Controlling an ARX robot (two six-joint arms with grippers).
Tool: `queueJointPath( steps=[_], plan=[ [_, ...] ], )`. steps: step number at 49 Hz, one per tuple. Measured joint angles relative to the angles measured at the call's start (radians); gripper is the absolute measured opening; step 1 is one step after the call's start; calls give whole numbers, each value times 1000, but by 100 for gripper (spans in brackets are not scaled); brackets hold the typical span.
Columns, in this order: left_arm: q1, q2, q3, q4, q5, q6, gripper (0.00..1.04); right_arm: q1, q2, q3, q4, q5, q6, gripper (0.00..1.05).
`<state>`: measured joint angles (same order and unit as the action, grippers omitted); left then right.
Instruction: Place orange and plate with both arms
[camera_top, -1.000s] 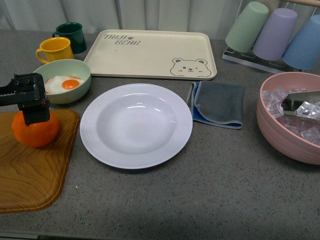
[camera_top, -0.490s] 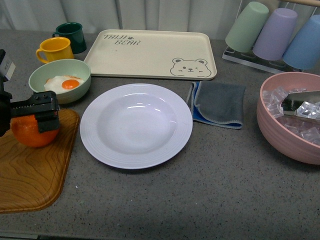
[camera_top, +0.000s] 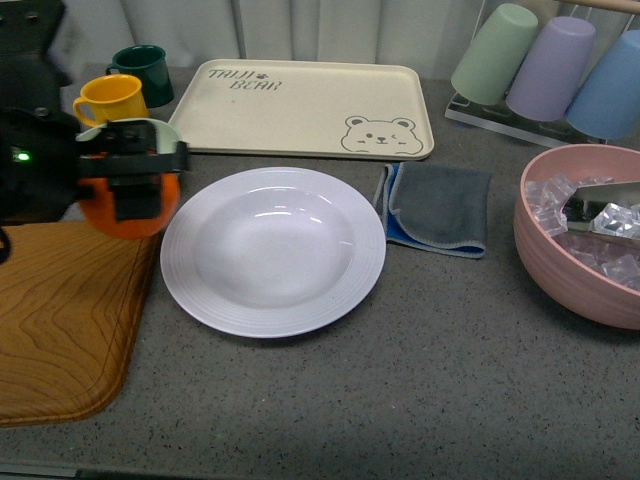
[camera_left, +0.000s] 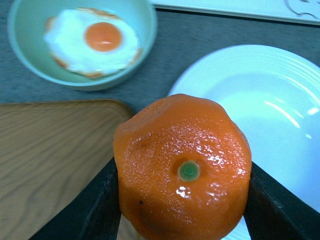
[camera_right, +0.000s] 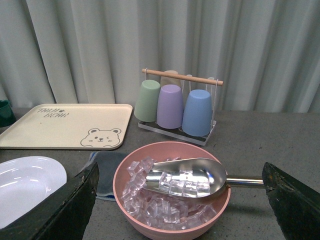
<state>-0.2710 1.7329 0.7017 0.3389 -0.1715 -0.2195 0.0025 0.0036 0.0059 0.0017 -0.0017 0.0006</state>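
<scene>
My left gripper (camera_top: 135, 190) is shut on the orange (camera_top: 105, 215) and holds it in the air just left of the plate's rim, above the wooden board's far right corner. In the left wrist view the orange (camera_left: 182, 167) fills the space between the black fingers (camera_left: 95, 205), green stem dot toward the camera. The pale lavender-white plate (camera_top: 272, 250) lies in the middle of the table, empty; it also shows in the left wrist view (camera_left: 260, 115) and the right wrist view (camera_right: 25, 185). My right gripper (camera_right: 182, 200) is open on the near side of the pink bowl; the front view does not show it.
A wooden board (camera_top: 60, 320) lies at the front left. A pale green bowl with a fried egg (camera_left: 85, 42), a yellow mug (camera_top: 110, 98) and a green mug (camera_top: 143, 70) stand behind it. Bear tray (camera_top: 305, 110), grey cloth (camera_top: 437, 208), pink ice bowl with scoop (camera_top: 585, 230), cup rack (camera_top: 545, 70).
My left gripper has lifted the orange off the wooden board and carried it up and to the right, up to the plate's left rim.
</scene>
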Motion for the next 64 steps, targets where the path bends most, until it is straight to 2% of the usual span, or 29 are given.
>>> queueJointPath(
  steps=[11,19,27,47,55,60,64],
  plan=[
    [-166,77,62,-2,-15,-48,56,0,0,0,0,0,0,95],
    [-225,162,125,-3,-39,-78,56,0,0,0,0,0,0,95],
    [-246,233,171,6,-45,-80,56,0,0,0,0,0,0,95],
    [-238,377,273,-16,-60,-78,56,0,0,0,0,0,0,95],
    [-234,382,282,-23,-67,-67,79,0,0,0,0,0,0,95],
    [-229,367,267,10,-63,-61,99,0,0,0,0,0,0,95],
    [-226,318,229,40,-61,-64,97,0,0,0,0,0,0,95]
  ],
)
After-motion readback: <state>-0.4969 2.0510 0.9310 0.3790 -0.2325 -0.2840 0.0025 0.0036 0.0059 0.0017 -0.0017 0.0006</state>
